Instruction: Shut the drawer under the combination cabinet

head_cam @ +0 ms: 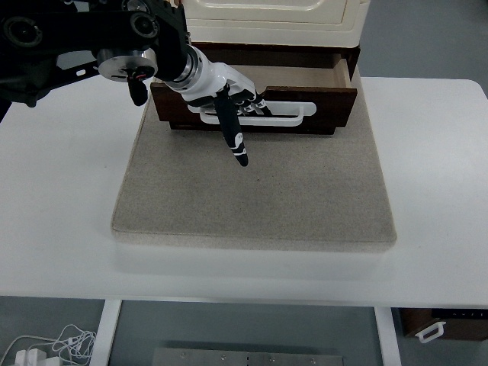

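Note:
A cream cabinet (pixel 271 19) stands at the back of a grey mat (pixel 255 191). Its dark brown drawer (pixel 332 103) underneath is pulled out toward me, with a white handle (pixel 293 116) on its front. My left hand (pixel 232 103) reaches in from the left and has its fingertips tucked down behind the bar of the handle. Its fingers (pixel 252 99) are extended, and the thumb (pixel 235 137) points down over the mat. It holds nothing. My right arm is out of view.
The mat lies on a white table (pixel 435 175). A brown box with a white handle (pixel 435 324) sits on the floor at the lower right. White cables (pixel 46 347) lie on the floor at the lower left.

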